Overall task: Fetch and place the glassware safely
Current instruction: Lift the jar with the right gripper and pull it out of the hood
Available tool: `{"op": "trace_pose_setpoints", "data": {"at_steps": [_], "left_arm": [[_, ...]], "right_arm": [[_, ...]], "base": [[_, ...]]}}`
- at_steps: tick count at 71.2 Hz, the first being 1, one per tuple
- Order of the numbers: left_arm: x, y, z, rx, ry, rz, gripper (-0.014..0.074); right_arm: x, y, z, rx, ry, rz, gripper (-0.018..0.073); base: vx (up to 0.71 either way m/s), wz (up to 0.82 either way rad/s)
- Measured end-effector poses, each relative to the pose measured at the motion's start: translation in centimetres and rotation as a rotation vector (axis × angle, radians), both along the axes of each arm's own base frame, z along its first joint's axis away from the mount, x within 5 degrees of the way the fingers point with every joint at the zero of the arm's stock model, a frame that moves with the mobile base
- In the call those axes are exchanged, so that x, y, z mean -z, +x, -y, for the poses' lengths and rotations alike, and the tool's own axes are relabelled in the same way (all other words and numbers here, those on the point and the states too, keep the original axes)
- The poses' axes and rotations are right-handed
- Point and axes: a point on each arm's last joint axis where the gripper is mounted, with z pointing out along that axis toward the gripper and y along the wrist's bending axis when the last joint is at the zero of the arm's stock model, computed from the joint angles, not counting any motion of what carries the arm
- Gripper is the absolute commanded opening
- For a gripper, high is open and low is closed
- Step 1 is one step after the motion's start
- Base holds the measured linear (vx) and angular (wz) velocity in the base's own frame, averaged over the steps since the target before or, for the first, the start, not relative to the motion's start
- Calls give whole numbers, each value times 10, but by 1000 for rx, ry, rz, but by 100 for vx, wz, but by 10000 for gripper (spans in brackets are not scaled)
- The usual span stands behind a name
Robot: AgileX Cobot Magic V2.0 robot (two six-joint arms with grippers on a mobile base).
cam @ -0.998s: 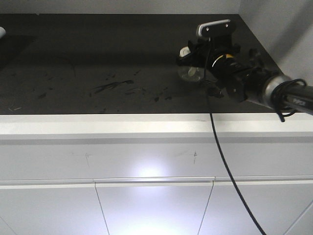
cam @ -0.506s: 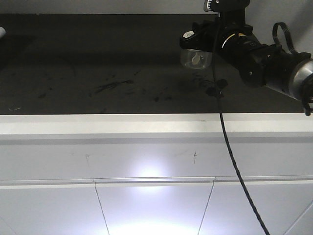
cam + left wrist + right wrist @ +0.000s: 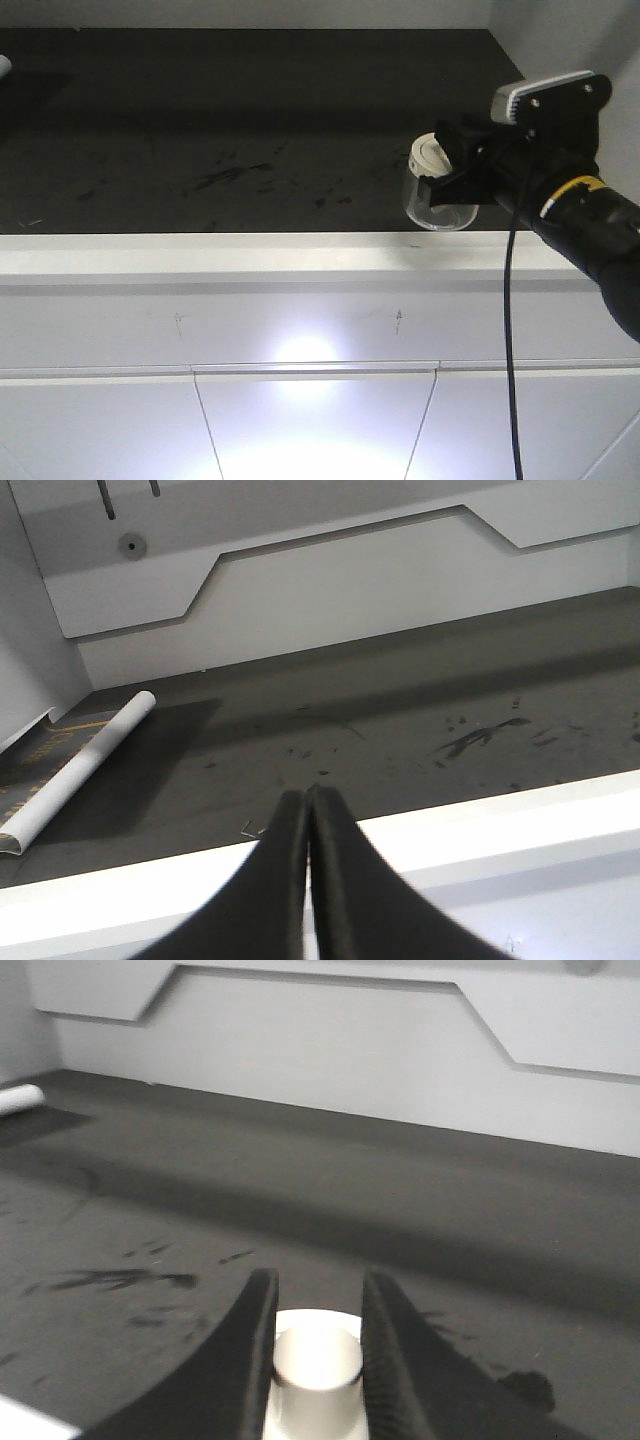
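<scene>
Black curved jaws; arm point(image 3: 600, 228) black, yellow band point(image 3: 563, 192); black cable point(image 3: 510, 330).

No lettering is legible; the yellow label point(image 3: 566, 194) is too blurred to read.

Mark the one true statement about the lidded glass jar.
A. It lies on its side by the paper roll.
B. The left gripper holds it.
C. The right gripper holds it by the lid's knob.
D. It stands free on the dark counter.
C: the right gripper has a finger on each side of the knob of the jar, while the left gripper is shut on nothing.
</scene>
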Motion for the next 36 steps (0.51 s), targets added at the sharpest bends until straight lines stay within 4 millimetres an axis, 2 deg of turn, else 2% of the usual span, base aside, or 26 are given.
{"op": "trace_pose_setpoints", "data": {"at_steps": [15,23,36], "left_arm": [[0,0,0,0,0,0,-7],[0,0,0,0,0,0,-7],[0,0,0,0,0,-1,-7]], "right_arm": [[0,-55,3,-139,19,23,-5],[-3,-72,-1,-239,25,15,-3],[-7,-88,-11,-396,35,-5,-3]], "base": [[0,0],[0,0],[0,0]]}}
